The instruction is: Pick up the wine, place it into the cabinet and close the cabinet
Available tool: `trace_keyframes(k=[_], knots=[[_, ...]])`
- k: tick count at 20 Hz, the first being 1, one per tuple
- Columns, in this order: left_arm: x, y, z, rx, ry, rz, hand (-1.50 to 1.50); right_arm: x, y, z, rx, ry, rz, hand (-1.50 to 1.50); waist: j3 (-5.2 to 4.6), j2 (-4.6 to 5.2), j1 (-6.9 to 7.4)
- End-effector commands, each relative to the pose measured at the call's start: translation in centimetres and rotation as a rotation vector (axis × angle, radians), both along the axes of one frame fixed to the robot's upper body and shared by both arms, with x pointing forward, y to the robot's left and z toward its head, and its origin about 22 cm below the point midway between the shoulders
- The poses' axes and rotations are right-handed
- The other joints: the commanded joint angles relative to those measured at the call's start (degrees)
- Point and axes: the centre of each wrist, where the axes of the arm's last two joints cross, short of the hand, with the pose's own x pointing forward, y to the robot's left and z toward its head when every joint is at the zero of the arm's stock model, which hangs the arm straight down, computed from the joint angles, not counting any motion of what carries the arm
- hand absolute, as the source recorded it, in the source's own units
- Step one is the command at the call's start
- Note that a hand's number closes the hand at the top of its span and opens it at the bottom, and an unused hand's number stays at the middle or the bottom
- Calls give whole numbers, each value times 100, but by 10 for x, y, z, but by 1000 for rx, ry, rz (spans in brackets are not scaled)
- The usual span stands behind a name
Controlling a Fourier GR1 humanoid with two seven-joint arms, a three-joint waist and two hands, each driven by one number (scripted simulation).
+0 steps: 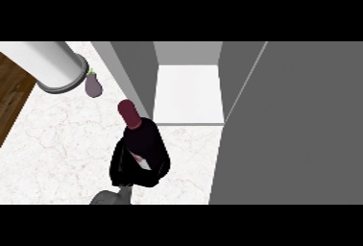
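Before the open cabinet (pixel 135 67), just left of its mouth, the wine (pixel 129 114) is held with its dark red neck pointing up the view toward the opening; the left robot hand (pixel 124 166) is curled round the body, hiding most of it, with a sliver of white label showing between the fingers; whether the base is off the counter (pixel 56 139) cannot be told, since the hand covers it. The step in hand looks like the carry to the pale shelf (pixel 188 96); the bottle lies left of the opening and near the cabinet's left wall, so the move should shift right first, then go forward, keeping the neck off that wall. The door (pixel 291 120) stands swung open at the right and leaves the way in free; the bottle should go deep enough that the door can swing shut past it. An eggplant (pixel 93 85) lies up the counter to the left, well apart from the path; the other hand does not show.
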Motion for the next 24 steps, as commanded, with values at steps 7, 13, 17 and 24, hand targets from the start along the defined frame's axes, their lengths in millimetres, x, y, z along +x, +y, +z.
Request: trace_keyframes(k=[7, 13, 17, 24], knots=[[15, -36, -15, 11, 69, 74, 150, -12, 0, -4, 14, -4, 27, -150, -3, 13, -49], [8, -43, -23, 28, 79, 76, 150, 4, 3, -8, 11, 0, 24, -150, -2, 9, -13], [25, -43, -32, 6, 36, 80, 150, 1, -12, -3, 11, 3, 43, -150, -2, 14, -37], [66, -56, 1, 16, 21, 72, 150, 3, 3, -4, 34, 3, 57, -150, -3, 14, -38]])
